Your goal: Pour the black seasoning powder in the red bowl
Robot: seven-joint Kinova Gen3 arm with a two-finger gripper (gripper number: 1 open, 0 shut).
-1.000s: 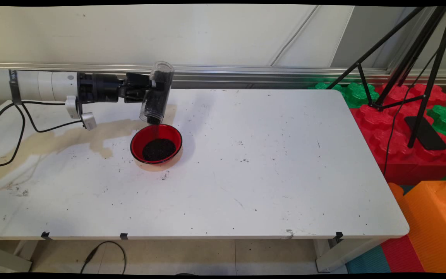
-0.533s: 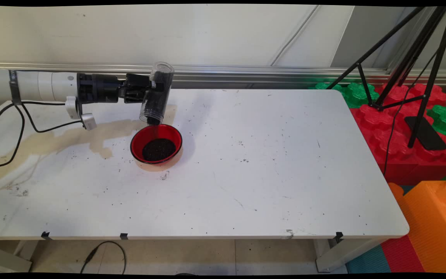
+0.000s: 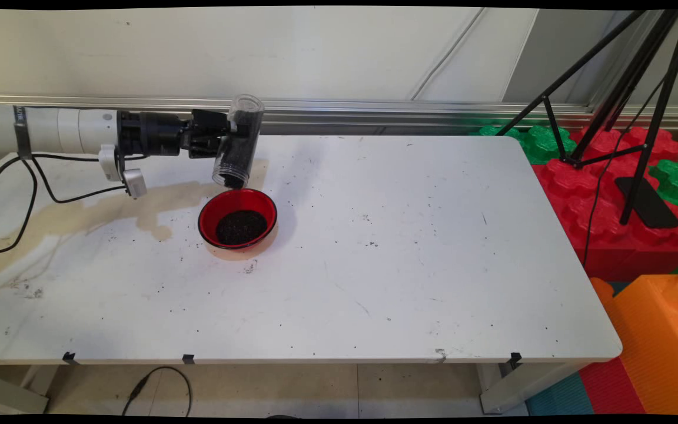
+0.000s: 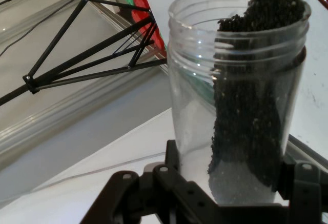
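**Jar tipped mouth-down over the red bowl, nearly unchanged**

Little has moved since the earlier frames: the arm and the jar keep almost the same pose, and the thin dark stream that ran from the jar's mouth into the bowl half a second ago no longer shows clearly in the main view.

The gripper reaches in level from the left and is clamped on a clear plastic jar, its fingers pressed against the jar's sides near the closed end, as the hand view shows with the linkage hugging the base. The jar's long axis runs steeply, closed end up and slightly away, threaded mouth pointing down and a little toward the gripper's lower side. Dark granules lie along one inner wall, piled up to the lip.

Just below the mouth, apart from it, a red bowl sits on the desk, holding a heap of the same dark grains. Stray specks dot the desk around the bowl.
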